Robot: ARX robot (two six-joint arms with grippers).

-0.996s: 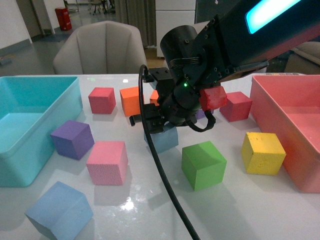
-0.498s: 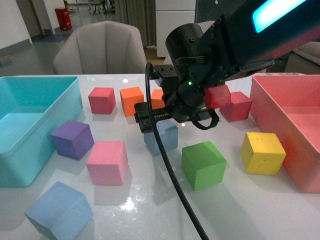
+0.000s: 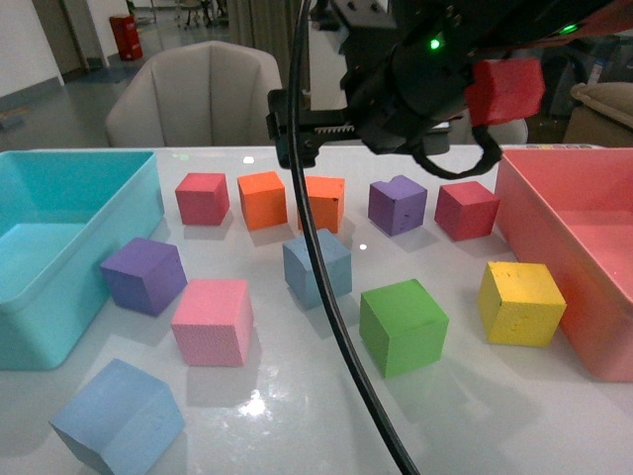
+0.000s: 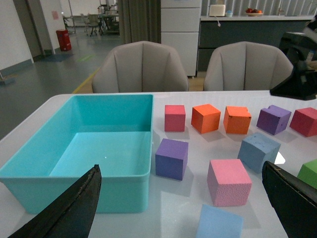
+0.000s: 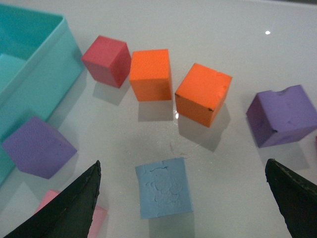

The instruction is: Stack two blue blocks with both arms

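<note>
Sky-blue centre block (image 3: 317,267) and near block (image 3: 119,421) lie unstacked, well apart. The right gripper (image 5: 182,162) hovers over the centre block, fingers apart, as are those of the empty left gripper (image 4: 181,166). Next: descend squarely, clamp.

No writing, brand or number can be read in any view. In the left wrist view a small pinkish notice (image 4: 52,15) hangs on the far wall just above the red bin (image 4: 63,39); its print is too small to make out.
</note>
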